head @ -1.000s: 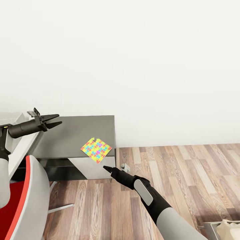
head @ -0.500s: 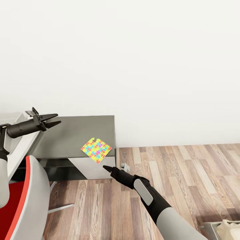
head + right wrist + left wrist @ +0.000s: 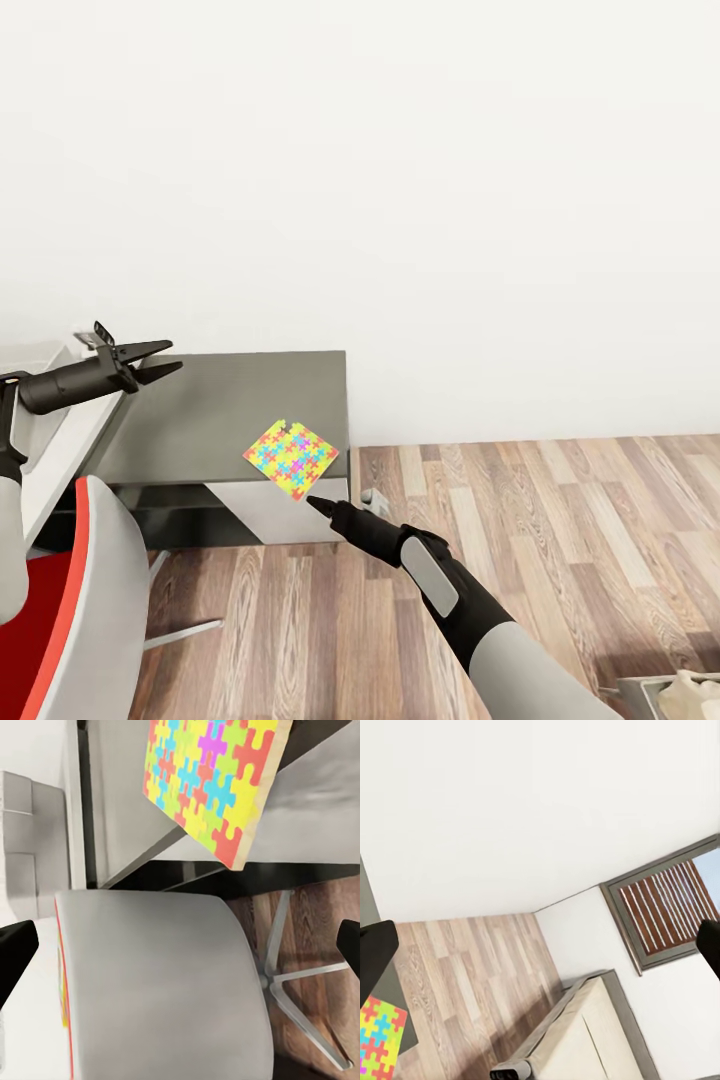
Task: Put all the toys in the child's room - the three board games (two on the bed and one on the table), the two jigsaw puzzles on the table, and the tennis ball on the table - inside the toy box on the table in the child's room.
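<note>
Plain white wall (image 3: 400, 180) across the back, evenly lit. Wood-plank floor (image 3: 560, 520) in brown and grey tones below. Red-seated chair with pale grey shell back (image 3: 85, 610) at the near left (chrome star base visible from the right wrist). Slatted brown window in a grey frame (image 3: 667, 907) on a side wall.

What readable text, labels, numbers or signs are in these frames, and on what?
None: no words, labels, brands, numbers or signs can be read in any view.
The jigsaw puzzle on the dark grey corner of the table shows coloured interlocking pieces, no print.
The red chair, the wall and the floor bear no markings.
</note>
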Motion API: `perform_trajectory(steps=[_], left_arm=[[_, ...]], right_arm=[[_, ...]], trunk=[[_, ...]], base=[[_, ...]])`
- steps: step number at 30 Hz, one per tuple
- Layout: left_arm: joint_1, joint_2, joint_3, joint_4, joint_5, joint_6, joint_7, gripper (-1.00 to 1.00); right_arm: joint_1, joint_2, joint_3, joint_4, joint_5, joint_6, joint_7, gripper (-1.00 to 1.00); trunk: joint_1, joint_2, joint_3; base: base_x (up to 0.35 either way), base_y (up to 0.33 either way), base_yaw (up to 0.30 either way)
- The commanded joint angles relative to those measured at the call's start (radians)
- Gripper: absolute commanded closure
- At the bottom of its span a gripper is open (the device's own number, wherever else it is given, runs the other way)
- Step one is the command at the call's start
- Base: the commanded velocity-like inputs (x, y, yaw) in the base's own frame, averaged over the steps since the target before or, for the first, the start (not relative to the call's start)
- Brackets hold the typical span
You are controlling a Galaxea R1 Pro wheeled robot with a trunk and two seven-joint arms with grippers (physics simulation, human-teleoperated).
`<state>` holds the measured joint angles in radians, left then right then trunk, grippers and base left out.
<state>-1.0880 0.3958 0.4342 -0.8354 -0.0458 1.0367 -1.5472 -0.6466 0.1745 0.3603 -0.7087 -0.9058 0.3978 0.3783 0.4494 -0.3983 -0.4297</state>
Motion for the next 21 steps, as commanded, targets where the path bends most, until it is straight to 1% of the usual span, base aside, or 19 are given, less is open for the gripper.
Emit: perform_trajectory(steps=[1,6,21], left_arm=[[-0.001,0.000,0.001,-0.001,-0.005,0.011,-0.008,-1.00],[0.000,0.001,0.003,-0.005,-0.005,0.011,-0.023,-1.00],[0.000,0.001,0.003,-0.008,-0.005,0.011,-0.024,-1.00]], right_arm=[[-0.001,0.000,0.000,0.000,-0.006,0.004,0.001,-1.00],[-0.001,0.000,0.000,0.000,-0.006,0.004,0.003,-1.00],[-0.001,0.000,0.000,0.008,-0.004,0.003,0.002,-1.00]], trunk=[[0.001,-0.002,-0.001],[0.001,-0.002,-0.001],[0.001,-0.002,-0.001]], base=[[0.011,0.004,0.000],[0.018,0.002,0.000],[0.075,0.013,0.000]])
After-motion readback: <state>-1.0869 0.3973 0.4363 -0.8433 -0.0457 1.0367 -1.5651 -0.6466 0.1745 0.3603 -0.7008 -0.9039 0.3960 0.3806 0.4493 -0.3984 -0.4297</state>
